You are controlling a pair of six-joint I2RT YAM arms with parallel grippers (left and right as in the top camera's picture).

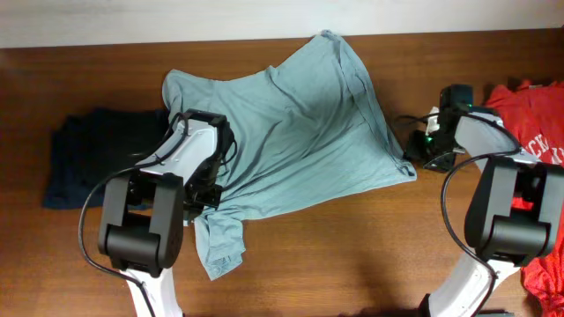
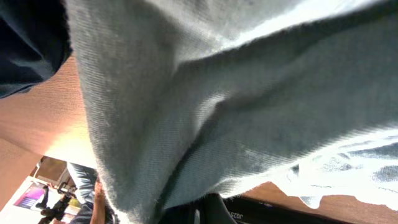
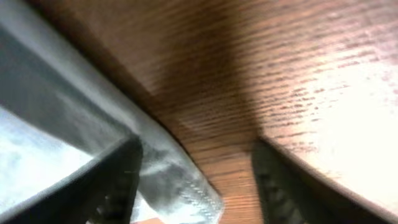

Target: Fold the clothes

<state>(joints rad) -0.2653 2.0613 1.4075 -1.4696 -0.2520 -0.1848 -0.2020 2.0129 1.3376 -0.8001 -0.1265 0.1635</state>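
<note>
Navy garment (image 1: 84, 158) left of my teal shirt (image 1: 300, 132), red garment (image 1: 538, 123) right of it, shirt mid-surface (image 1: 352, 255), long axis near-left to far-right, right jaws spread at its right corner, left jaws under cloth, I cannot tell.

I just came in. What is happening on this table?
Two robot arms are working on a light green T-shirt spread on the wooden table. The left gripper is at its left side, cloth draped over the wrist camera, so its grip cannot be judged. The right gripper stands open at the shirt's right corner. A dark garment and a red garment lie at the sides.
</note>
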